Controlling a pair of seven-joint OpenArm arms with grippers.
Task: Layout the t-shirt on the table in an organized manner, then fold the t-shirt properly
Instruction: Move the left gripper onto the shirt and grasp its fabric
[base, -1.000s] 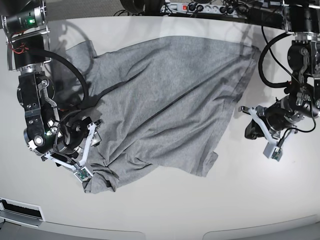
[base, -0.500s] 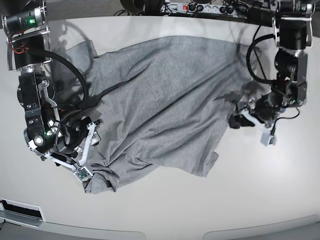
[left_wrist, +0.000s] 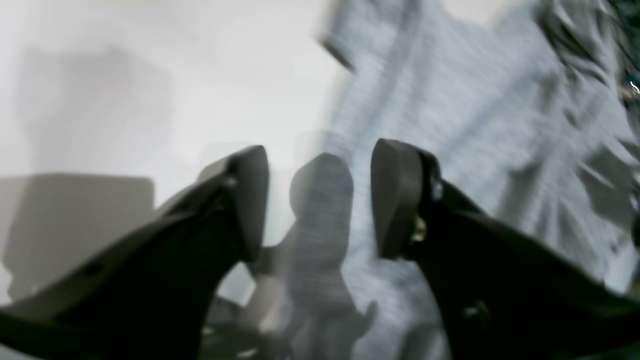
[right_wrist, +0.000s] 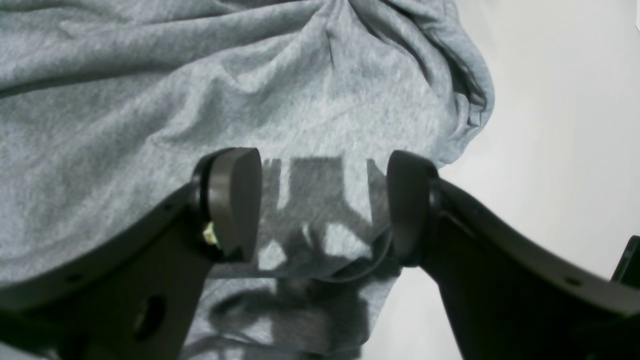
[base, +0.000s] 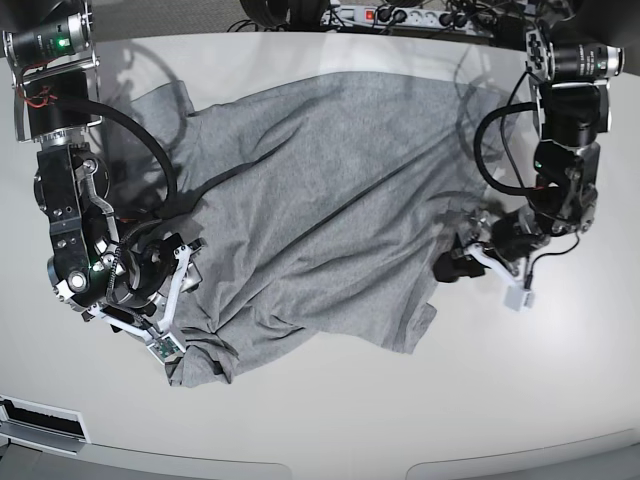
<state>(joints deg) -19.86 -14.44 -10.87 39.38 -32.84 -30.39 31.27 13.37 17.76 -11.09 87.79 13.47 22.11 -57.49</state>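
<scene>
Two grippers stand at the shirt (base: 330, 210), which lies creased across the middle of the white table (base: 340, 430). At the left of the base view, the right gripper (right_wrist: 320, 205) is over the near left part of the shirt. Its fingers are wide apart and have hold of nothing; in its wrist view the cloth passes below them, with a loose fold near one fingertip.

In the middle, the long creases of the shirt run slantwise, from near left to far right. I judge this to be also its long axis, but the outline is bunched and I am not sure.

At the right, the left gripper (left_wrist: 322, 200) is at the right side edge of the shirt. Its fingers are well apart, one on the table side and one on the cloth side, so the edge passes between them. No cloth looks pinched. For this edge the left arm is clearly the nearer one, and the next move probably needs the fingers to close across it, with the shirt lying to the left.

The left wrist view is blurred, so contact with the cloth cannot be told. The right arm hides the left part of the shirt, and no lettering can be seen.
</scene>
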